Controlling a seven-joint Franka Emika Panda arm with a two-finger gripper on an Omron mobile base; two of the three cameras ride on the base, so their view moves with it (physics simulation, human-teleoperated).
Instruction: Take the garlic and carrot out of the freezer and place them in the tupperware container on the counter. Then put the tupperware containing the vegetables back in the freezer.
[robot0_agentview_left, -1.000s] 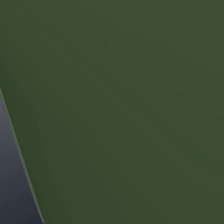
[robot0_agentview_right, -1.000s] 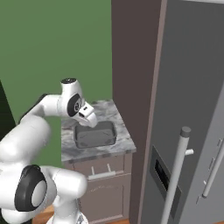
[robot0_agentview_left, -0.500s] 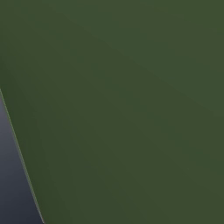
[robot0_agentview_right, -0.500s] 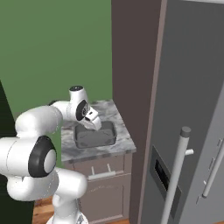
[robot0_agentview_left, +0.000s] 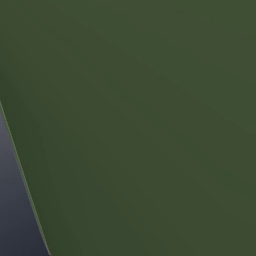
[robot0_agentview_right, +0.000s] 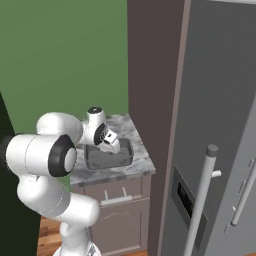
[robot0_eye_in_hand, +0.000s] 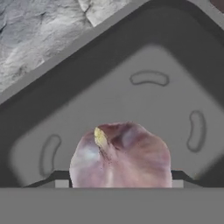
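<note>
A: Where is the tool (robot0_agentview_right: 111, 145) in the right base view?

B: Low over the tupperware container (robot0_agentview_right: 108, 155), which sits on the marbled surface (robot0_agentview_right: 131, 169) beside the tall grey freezer (robot0_agentview_right: 215, 115). The freezer door is open, its long bar handle (robot0_agentview_right: 202, 199) toward the camera.

A: Tool state?

B: Gripping the garlic (robot0_eye_in_hand: 120, 155). In the hand view the bulb sits between the two dark finger tips (robot0_eye_in_hand: 58, 179), one at each flank, jaws held wide by it. Pinkish-white skin, yellowish stem tip pointing up toward the camera.

A: Garlic relative to the container?

B: Above the container floor (robot0_eye_in_hand: 151, 105), inside the outline of the rim (robot0_eye_in_hand: 85, 37). Whether it touches the floor I cannot tell. Marbled top shows beyond the rim in the hand view.

A: Left base view?

B: Green wall (robot0_agentview_left: 150, 115) close up, a dark strip at lower left.
</note>
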